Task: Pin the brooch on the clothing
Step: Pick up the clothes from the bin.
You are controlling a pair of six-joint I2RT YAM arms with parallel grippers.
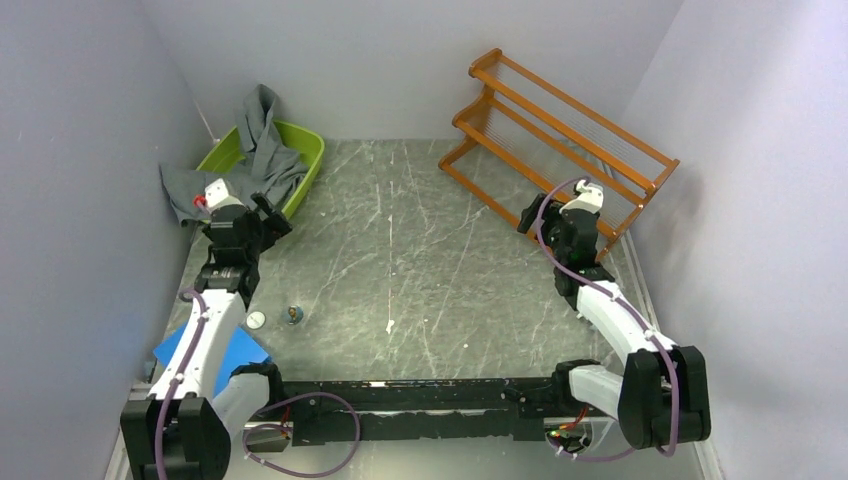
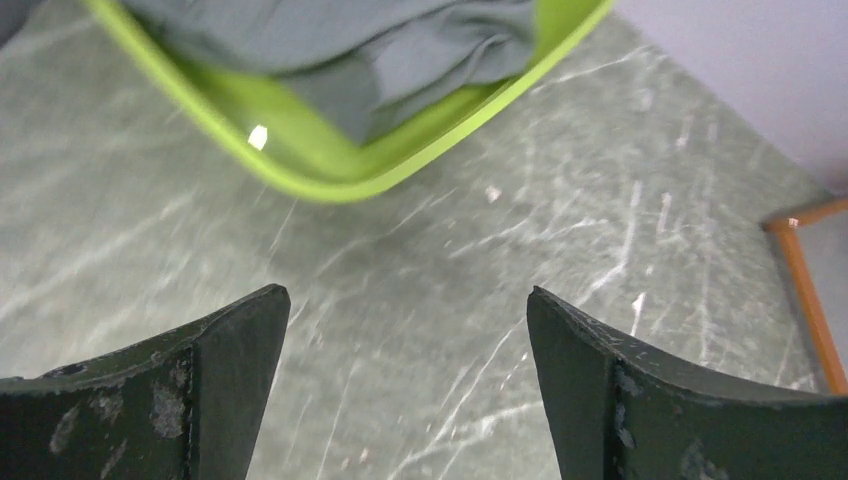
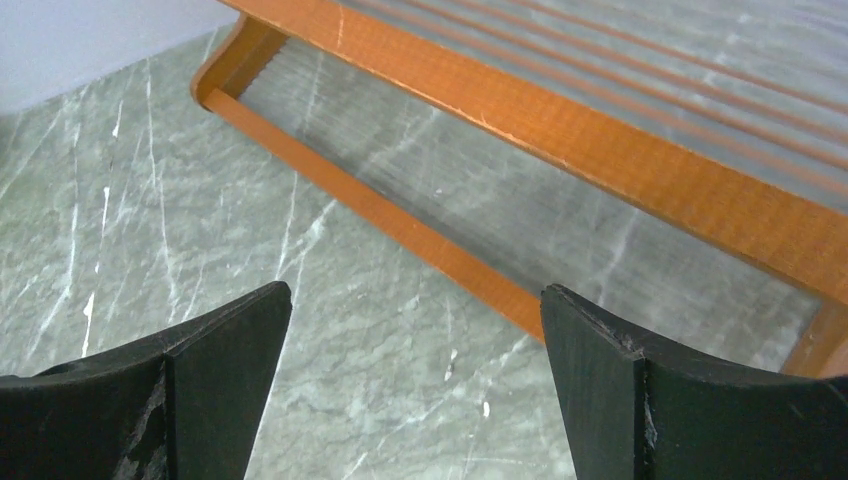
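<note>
I take the tub (image 1: 312,140) as reference. Shirt (image 1: 265,150): in the tub, spilling over its left rim onto the table (image 1: 420,260). Left gripper (image 1: 275,220): just before its near rim. Small disc (image 1: 255,320) and small round piece (image 1: 293,314): side by side, well before the tub. Flat sheet (image 1: 225,352): nearer me than those two. Rack (image 1: 560,130): well right of the tub, with the right gripper (image 1: 528,215) just before it.
</note>
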